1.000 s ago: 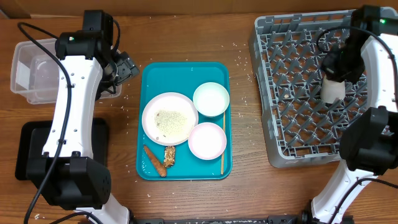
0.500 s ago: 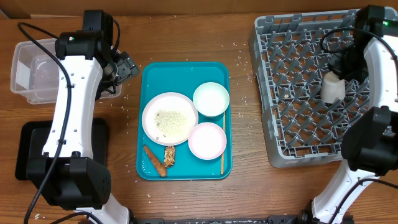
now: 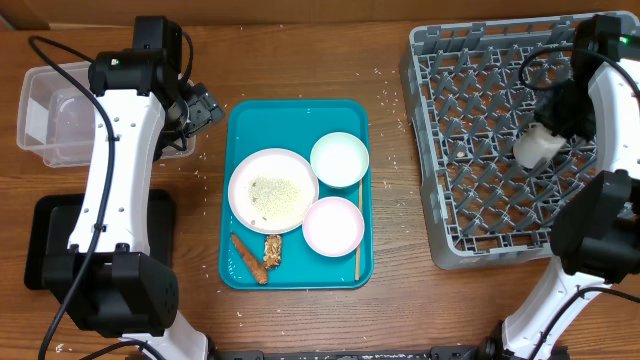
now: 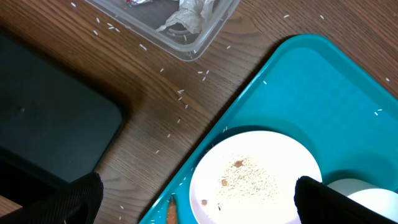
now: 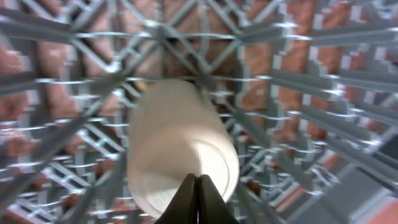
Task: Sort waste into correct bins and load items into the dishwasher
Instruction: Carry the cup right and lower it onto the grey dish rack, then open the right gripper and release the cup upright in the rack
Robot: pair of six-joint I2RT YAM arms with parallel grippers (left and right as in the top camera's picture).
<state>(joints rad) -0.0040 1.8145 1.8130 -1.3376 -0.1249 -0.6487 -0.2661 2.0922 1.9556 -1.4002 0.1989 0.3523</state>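
Note:
A small white cup [image 3: 535, 148] lies tipped over on the pegs of the grey dishwasher rack [image 3: 470, 215]. In the right wrist view my right gripper [image 5: 198, 183] is shut, fingertips pressed together right against the cup [image 5: 174, 143]. My left gripper [image 4: 199, 205] hangs open over the wood just left of the teal tray. The plate [image 3: 272, 190], two bowls [image 3: 340, 158] [image 3: 333, 225], a carrot stick [image 3: 248, 258] and a brown chunk [image 3: 273, 250] sit on the tray. A crumpled napkin [image 4: 189, 15] lies in the clear tub [image 3: 45, 115].
The black tray [image 3: 50, 240] lies at the front left, below the clear tub. A thin wooden stick [image 3: 357, 245] rests by the right rim of the teal tray [image 3: 300, 115]. Rice grains are scattered on the wood around the tray and tub.
The cup turned a little on the rack. The right arm shifted slightly right. The left arm has not moved.

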